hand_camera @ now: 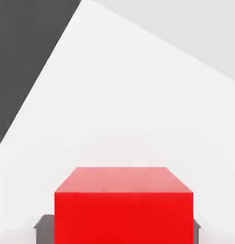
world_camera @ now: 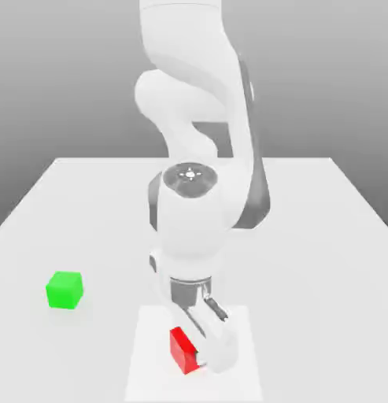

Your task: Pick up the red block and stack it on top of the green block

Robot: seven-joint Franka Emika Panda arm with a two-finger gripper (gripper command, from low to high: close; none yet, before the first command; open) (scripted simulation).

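- Red block [world_camera: 181,350] sits low on the white tabletop [world_camera: 323,236] in the exterior view, near the front edge, with the arm bent steeply over it.
- In that same view the claw [world_camera: 195,354] has one pale finger [world_camera: 216,346] pressed against the block's side towards the exterior view's right. The other finger is hidden behind the block. The claw reads as closed on the red block.
- Still in the exterior view, the green block [world_camera: 64,290] stands well apart from the red one, towards the exterior view's left and a little further back, with bare tabletop around it and nothing on top.
- In the hand view the red block [hand_camera: 123,205] sits square and close, its upper face level, and dark finger pads [hand_camera: 44,228] show at both lower flanks, touching its sides.
- Judged from both views, the step in hand is the grasp itself: the block is gripped but appears to rest on the tabletop, not yet lifted.
- The next move calls for a straight lift, then a carry across to the green block, high enough to clear its top, before lowering the red one squarely onto it.
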